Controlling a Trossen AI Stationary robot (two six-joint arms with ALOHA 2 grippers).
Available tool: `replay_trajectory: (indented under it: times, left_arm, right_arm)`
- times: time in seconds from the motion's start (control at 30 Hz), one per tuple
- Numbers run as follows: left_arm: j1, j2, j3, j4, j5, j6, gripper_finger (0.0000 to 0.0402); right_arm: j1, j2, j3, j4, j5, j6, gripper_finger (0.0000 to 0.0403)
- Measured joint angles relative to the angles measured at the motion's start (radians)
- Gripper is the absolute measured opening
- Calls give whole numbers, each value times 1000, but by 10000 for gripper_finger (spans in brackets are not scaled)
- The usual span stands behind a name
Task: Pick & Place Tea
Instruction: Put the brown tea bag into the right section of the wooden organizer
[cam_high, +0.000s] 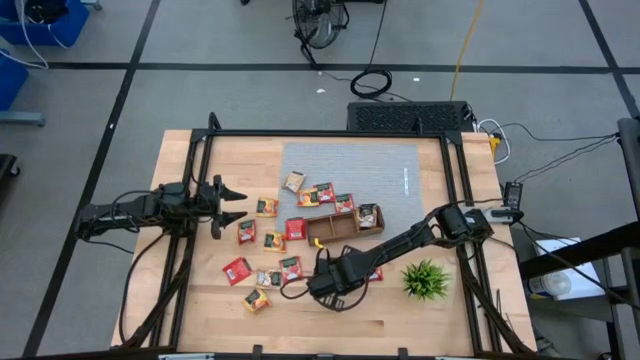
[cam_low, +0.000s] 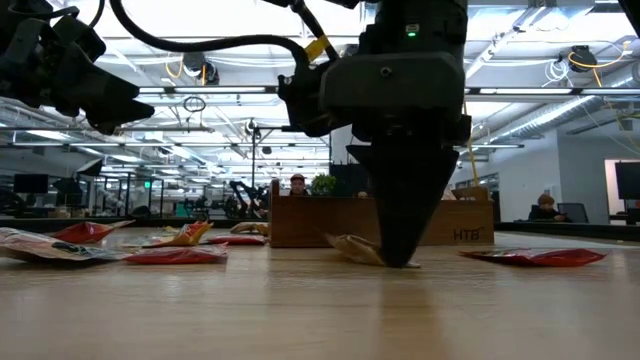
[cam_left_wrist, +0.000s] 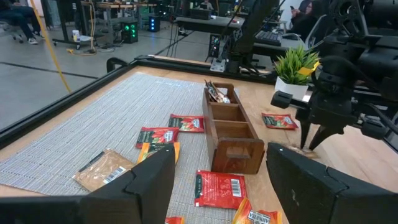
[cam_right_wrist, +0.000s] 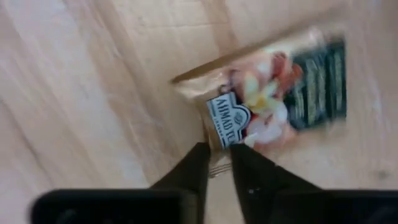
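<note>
The left gripper (cam_high: 232, 204) hangs over the left part of the table (cam_high: 180, 300), its jaws standing well apart with nothing between them. It faces the scattered tea sachets (cam_high: 264, 243) and the wooden tray (cam_left_wrist: 231, 127) and seems only to wait.

The sachets lie loose because they are yet to be sorted: most are spread across the middle of the table, from the grey mat (cam_high: 350, 165) at the far edge down toward the near edge. At least one already lies in the end compartment of the tray farthest from the left arm. The tray sits near the middle of the table, so either arm can reach it.

Further right, the right gripper (cam_right_wrist: 219, 163) points straight down near the near edge, its tips at the tabletop. They are nearly together over the edge of a pale sachet (cam_right_wrist: 273, 93) with a printed label, which looks like a pinch meant for lifting. Whether the edge is truly caught cannot be told, since the tips cover it.

From overhead that sachet is hidden under the right arm. The small plant (cam_high: 426, 279) stands toward the near right corner, clear of the work. The other tray compartments look empty.
</note>
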Motion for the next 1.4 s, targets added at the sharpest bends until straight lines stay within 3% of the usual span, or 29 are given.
replay_trajectory:
  times: [0.07,0.2,0.67,1.13,1.4]
  left_arm:
    - [0,0,0,0,0,0,253]
    - [0,0,0,0,0,0,253]
    - [0,0,0,0,0,0,253]
    - [0,0,0,0,0,0,253]
    - [0,0,0,0,0,0,253]
  right_arm:
    - [1,1,0,0,-1,-22,10]
    - [0,-1,0,-8,-16,-24,3]
    - [-2,-109,-2,-134,3,-46,0]
    - [-36,-258,7,-395,-77,-89,0]
    - [-93,-298,86,-546,-67,-151,0]
